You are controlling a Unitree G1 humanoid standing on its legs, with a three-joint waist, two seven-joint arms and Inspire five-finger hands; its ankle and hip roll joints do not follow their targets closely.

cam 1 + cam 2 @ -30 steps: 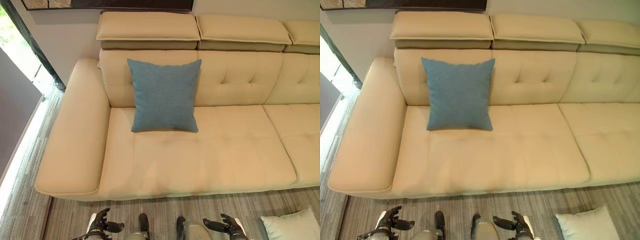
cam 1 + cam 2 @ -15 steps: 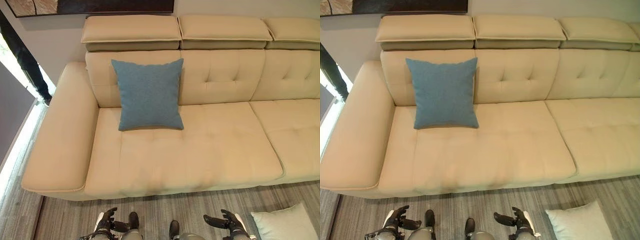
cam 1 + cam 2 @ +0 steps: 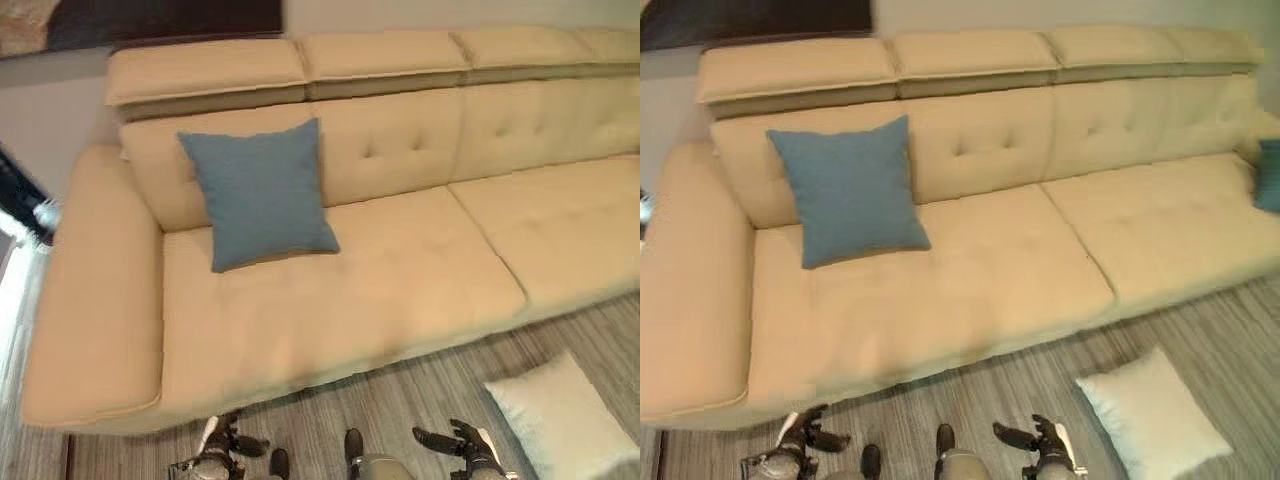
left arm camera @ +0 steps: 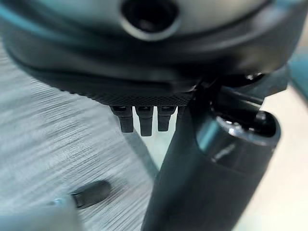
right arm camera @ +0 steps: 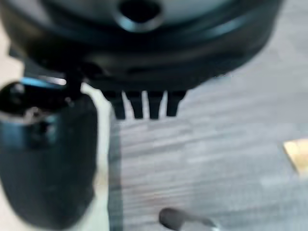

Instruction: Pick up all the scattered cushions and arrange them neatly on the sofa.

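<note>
A blue cushion (image 3: 258, 190) is leaning on the sofa (image 3: 400, 290) at upper left; a white cushion (image 3: 1150, 412) is lying on the floor (image 3: 1230, 340) at lower right; both the left robot hand (image 3: 805, 438) and the right robot hand (image 3: 1045, 442) are hanging with fingers relaxed and empty at the bottom.

Blue cushions x2: one (image 3: 850, 190) on sofa (image 3: 970, 290), one (image 3: 1269, 175) at far right edge. White cushion (image 3: 1150, 412) x1, on floor (image 3: 1250, 340).
</note>
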